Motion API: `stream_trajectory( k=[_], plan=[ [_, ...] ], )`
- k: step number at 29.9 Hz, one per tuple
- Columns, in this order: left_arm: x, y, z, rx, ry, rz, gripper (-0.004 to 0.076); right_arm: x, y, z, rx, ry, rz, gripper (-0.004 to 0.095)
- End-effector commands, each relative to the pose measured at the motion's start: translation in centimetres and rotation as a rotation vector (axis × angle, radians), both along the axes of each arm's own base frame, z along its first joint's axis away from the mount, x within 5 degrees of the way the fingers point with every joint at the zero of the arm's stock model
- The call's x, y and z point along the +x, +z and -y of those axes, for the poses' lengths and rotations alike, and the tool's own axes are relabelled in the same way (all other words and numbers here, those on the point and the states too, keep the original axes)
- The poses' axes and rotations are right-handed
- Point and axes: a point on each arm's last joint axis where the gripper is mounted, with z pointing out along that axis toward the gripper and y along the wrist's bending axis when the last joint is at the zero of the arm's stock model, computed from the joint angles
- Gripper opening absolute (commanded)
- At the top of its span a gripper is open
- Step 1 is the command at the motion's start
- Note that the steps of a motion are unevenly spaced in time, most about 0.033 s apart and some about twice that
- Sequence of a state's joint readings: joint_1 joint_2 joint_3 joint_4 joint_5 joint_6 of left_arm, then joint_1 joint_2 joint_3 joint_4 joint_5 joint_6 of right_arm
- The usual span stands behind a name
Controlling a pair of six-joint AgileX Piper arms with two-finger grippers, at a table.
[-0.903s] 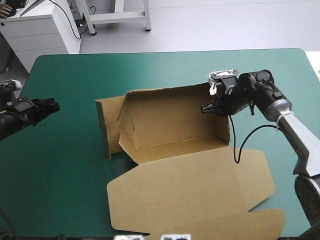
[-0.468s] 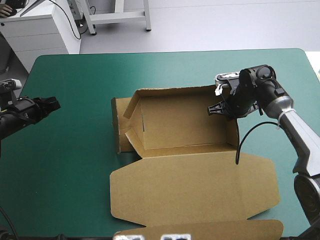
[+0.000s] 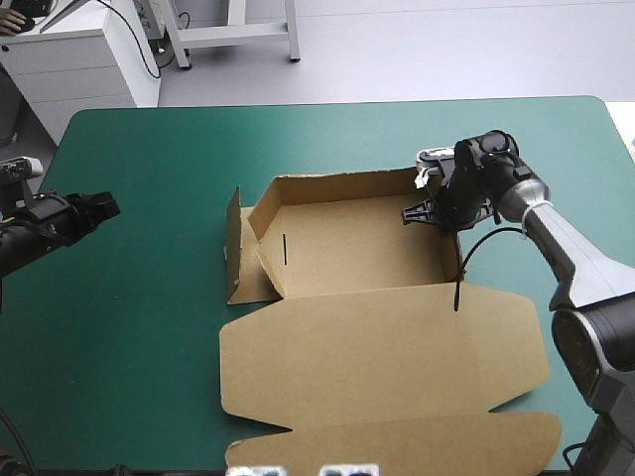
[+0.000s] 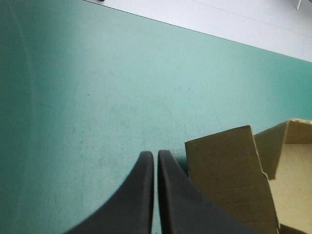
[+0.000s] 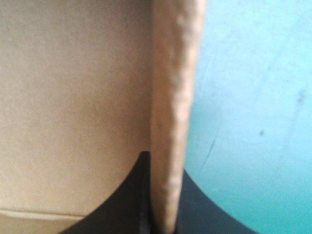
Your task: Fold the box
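Note:
The brown box [image 3: 347, 248] stands mid-table as an open tray, its far and right walls raised. Its lid [image 3: 387, 347] lies flat toward the near edge. At the left end a flap [image 3: 234, 248] stands upright and another leans inward. My right gripper [image 3: 422, 213] is at the tray's right wall near the far corner. In the right wrist view its black fingers [image 5: 163, 163] are shut on that wall's edge [image 5: 173, 97]. My left gripper [image 3: 107, 206] hovers far off by the table's left edge, shut and empty [image 4: 155, 153], with the box's left flap [image 4: 229, 180] ahead of it.
The lid's outer flap [image 3: 397, 441] reaches the table's near edge. Teal-green cover [image 3: 149, 297] lies between the left gripper and the box, and a wide strip [image 3: 327, 134] runs along the far side.
The right gripper has dragged the box to the right and turned it squarer to the table. The left end flaps now stand closer to the tray. The left arm has not moved.

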State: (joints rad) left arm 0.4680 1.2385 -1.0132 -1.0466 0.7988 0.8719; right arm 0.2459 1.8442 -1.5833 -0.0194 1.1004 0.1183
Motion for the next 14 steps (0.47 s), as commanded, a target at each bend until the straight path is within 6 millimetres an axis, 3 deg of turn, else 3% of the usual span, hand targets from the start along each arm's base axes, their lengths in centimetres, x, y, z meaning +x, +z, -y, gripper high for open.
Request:
stream_trajectory(
  k=[1, 10, 14],
  plan=[
    [-0.12, 1.63, 0.12, -0.024, 0.017, 0.069, 0.0008, 0.63, 1.64, 0.18, 0.009, 0.003, 0.116, -0.0007],
    [-0.12, 1.63, 0.12, -0.024, 0.017, 0.069, 0.0008, 1.30, 1.77, -0.04, 0.033, -0.002, 0.184, 0.0094],
    [-0.12, 1.63, 0.12, -0.024, 0.017, 0.069, 0.0008, 1.22, 1.71, 0.10, 0.026, 0.008, 0.172, 0.0300]
  ],
)
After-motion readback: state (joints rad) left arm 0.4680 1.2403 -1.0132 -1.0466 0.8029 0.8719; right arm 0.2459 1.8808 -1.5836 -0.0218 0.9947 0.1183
